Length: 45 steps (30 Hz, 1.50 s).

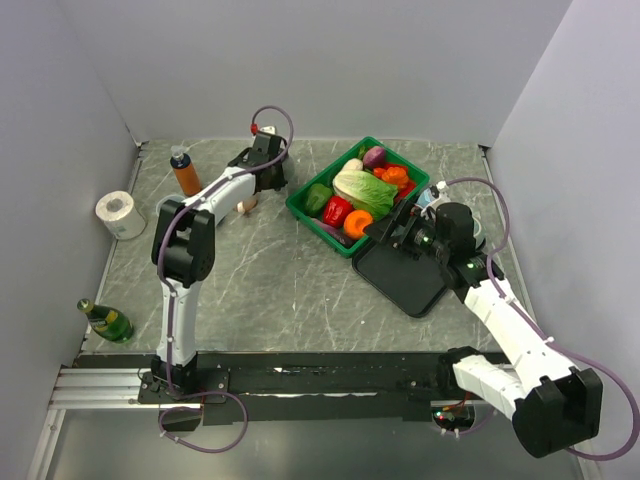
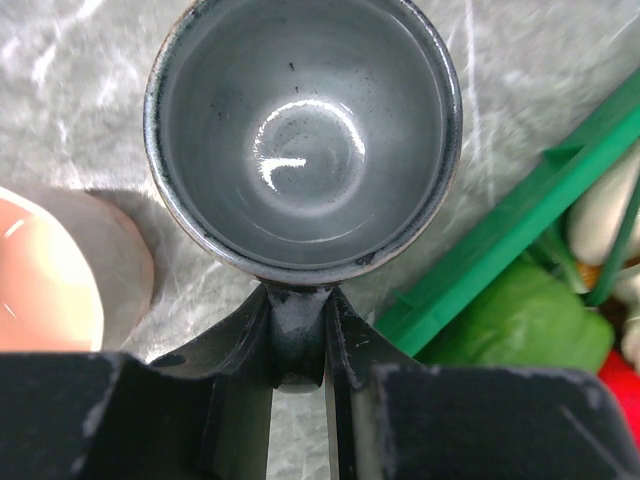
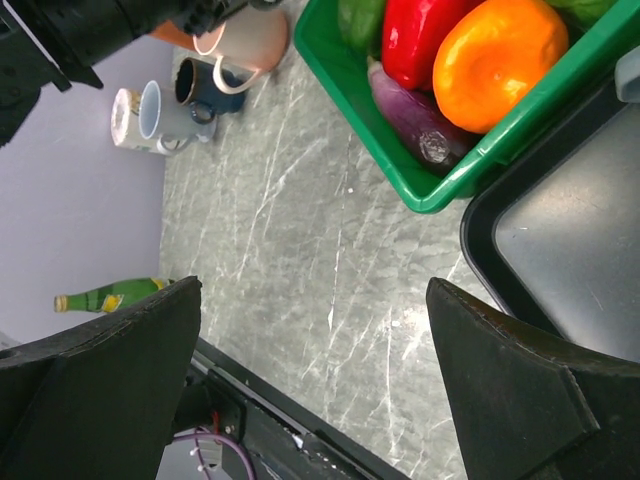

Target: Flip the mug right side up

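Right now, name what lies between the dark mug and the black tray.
The green crate sits between the mug and the black tray. The top view shows it best.

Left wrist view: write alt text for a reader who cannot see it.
A dark glazed mug with a glossy grey inside opens toward the camera, its handle pinched by the left gripper. Beneath it is a grey marbled table, with a pink rounded cup at left and a green plastic crate at right.

The top camera looks down on the whole table [image 1: 260, 290], while both close wrist cameras share the green crate [image 3: 430, 190].
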Available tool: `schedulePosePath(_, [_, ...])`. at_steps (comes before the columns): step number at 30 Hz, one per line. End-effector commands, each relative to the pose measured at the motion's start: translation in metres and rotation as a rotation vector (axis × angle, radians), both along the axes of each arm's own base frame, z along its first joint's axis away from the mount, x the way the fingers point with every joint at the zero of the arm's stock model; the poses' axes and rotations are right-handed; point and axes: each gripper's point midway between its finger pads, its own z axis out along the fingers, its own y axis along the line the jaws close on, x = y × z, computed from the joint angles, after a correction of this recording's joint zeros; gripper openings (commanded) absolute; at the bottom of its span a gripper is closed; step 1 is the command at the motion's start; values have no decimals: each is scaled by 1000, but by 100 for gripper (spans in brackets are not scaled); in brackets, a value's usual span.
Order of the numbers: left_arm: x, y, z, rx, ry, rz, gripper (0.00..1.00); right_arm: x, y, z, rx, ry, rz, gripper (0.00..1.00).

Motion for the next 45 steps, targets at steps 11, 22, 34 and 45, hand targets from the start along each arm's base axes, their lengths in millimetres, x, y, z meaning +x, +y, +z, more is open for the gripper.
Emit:
schedulePosePath(11, [12, -19, 8, -15, -94, -31, 1, 5, 0, -2, 14, 5, 12, 100])
schedulePosePath(22, [4, -19, -7, 24, -35, -30, 25, 6, 5, -6, 41, 30, 27, 100])
schedulePosePath(34, [-12, -36, 43, -19, -108, -106, 75, 8, 0, -14, 11, 70, -5, 100])
schedulePosePath(45, [-74, -65, 116, -134, -209, -276, 91, 34, -54, -25, -272, 58, -181, 100])
